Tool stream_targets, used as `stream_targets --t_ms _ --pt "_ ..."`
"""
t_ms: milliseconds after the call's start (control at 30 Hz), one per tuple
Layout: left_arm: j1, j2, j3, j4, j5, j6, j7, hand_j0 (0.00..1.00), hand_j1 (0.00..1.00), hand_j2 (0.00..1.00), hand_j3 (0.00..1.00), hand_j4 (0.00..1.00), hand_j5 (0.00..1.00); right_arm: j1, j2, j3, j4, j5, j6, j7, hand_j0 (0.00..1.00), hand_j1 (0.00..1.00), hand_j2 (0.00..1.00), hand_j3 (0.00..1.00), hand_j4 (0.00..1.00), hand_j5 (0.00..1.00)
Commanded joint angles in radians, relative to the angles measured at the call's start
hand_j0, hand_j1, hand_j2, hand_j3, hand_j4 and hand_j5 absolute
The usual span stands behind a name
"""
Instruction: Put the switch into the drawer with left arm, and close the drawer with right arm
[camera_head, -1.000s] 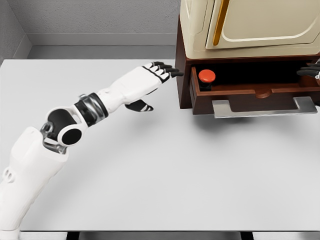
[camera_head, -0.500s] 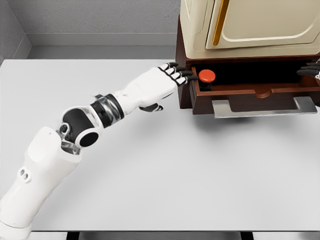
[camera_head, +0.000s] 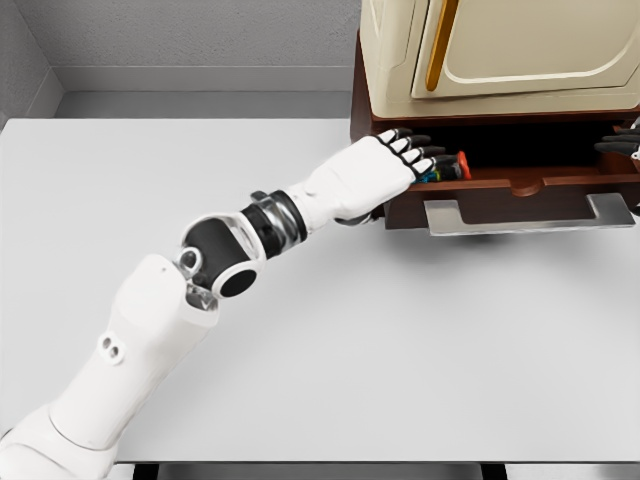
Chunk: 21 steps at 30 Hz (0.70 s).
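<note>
Head view: switch (camera_head: 455, 166) tipped against left fingers (camera_head: 425, 160).

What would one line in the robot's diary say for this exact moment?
left hand: reaching into open drawer, fingers at tipped red switch | right hand: at right edge beside drawer | drawer: open

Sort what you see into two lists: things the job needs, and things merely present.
Needed: switch, drawer, left hand, right hand.
Merely present: table, cream cabinet, back wall.
</note>
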Motion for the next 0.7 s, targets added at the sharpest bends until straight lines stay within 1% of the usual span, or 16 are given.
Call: stream_targets --t_ms 0,33,100,167,200,300,367,400,433,467,500,567,600,633,667 --pt "-0.002 -0.023 -0.006 -0.006 -0.011 -0.001 0.001 1.0 1.0 1.0 1.0 1.0 1.0 0.0 -0.002 0.0 0.0 -0.007 0.0 -0.001 0.9 0.9 0.9 0.9 0.9 0.9" --pt "0.002 -0.015 -0.001 -0.024 -0.003 -0.001 0.003 1.0 1.0 1.0 1.0 1.0 1.0 0.0 -0.002 0.0 0.0 -0.007 0.0 -0.001 0.9 0.9 0.9 0.9 0.9 0.9" --pt "0.021 0.048 0.057 -0.07 0.018 -0.002 0.003 1.0 1.0 1.0 1.0 1.0 1.0 0.0 -0.002 0.0 0.0 -0.007 0.0 -0.001 0.9 0.9 0.9 0.9 0.9 0.9" --pt "0.021 0.111 0.077 -0.096 0.098 -0.002 0.004 1.0 1.0 1.0 1.0 1.0 1.0 0.0 -0.002 0.0 0.0 -0.007 0.0 -0.001 0.9 0.9 0.9 0.9 0.9 0.9" --pt "0.023 0.132 0.094 -0.112 0.116 -0.002 0.003 1.0 1.0 1.0 1.0 1.0 1.0 0.0 0.0 0.0 0.0 -0.007 0.0 -0.001 0.9 0.9 0.9 0.9 0.9 0.9" --pt "0.074 0.172 0.157 -0.132 0.124 -0.05 0.004 1.0 1.0 1.0 1.0 1.0 1.0 0.0 0.0 -0.002 0.0 -0.007 0.0 -0.001 0.9 0.9 0.9 0.9 0.9 0.9" --pt "0.103 0.216 0.189 -0.136 0.136 -0.067 0.004 1.0 1.0 1.0 1.0 1.0 1.0 -0.003 0.0 -0.002 0.002 -0.007 0.0 -0.001 0.9 0.9 0.9 0.9 0.9 0.9" --pt "0.115 0.241 0.233 -0.136 0.17 -0.11 0.004 1.0 1.0 1.0 1.0 1.0 1.0 -0.005 0.001 -0.002 0.002 -0.005 0.0 -0.001 0.9 0.9 0.9 0.9 0.9 0.9" --pt "0.133 0.259 0.297 -0.136 0.213 -0.168 0.004 1.0 1.0 1.0 1.0 1.0 1.0 -0.005 0.001 -0.002 0.002 -0.005 0.0 -0.001 0.9 0.9 0.9 0.9 0.9 0.9" --pt "0.141 0.272 0.37 -0.136 0.274 -0.237 0.004 1.0 1.0 1.0 1.0 1.0 1.0 -0.005 0.001 -0.002 0.002 -0.005 0.0 -0.001 0.9 0.9 0.9 0.9 0.9 0.9" --pt "0.163 0.29 0.417 -0.136 0.326 -0.281 0.004 1.0 1.0 1.0 1.0 1.0 1.0 -0.005 0.003 -0.002 0.002 -0.005 0.0 -0.001 0.9 0.9 0.9 0.9 0.9 0.9" --pt "0.233 0.327 0.506 -0.132 0.452 -0.381 0.003 1.0 1.0 1.0 1.0 1.0 1.0 -0.006 0.003 -0.002 0.004 -0.002 0.0 -0.001 0.9 0.9 0.9 0.9 0.9 0.9" --pt "0.285 0.33 0.555 -0.122 0.521 -0.382 0.003 1.0 1.0 1.0 1.0 1.0 1.0 -0.006 0.004 0.0 0.004 -0.002 0.0 -0.001 0.9 0.9 0.9 0.9 0.9 0.9" --pt "0.337 0.328 0.617 -0.121 0.564 -0.382 0.001 1.0 1.0 1.0 1.0 1.0 1.0 -0.006 0.004 0.0 0.004 -0.002 0.0 -0.001 0.9 0.9 0.9 0.9 0.9 0.9" --pt "0.394 0.328 0.686 -0.118 0.59 -0.382 -0.001 1.0 1.0 1.0 1.0 1.0 1.0 -0.006 0.004 0.0 0.005 -0.002 0.0 -0.001 0.9 0.9 0.9 0.9 0.9 0.9"
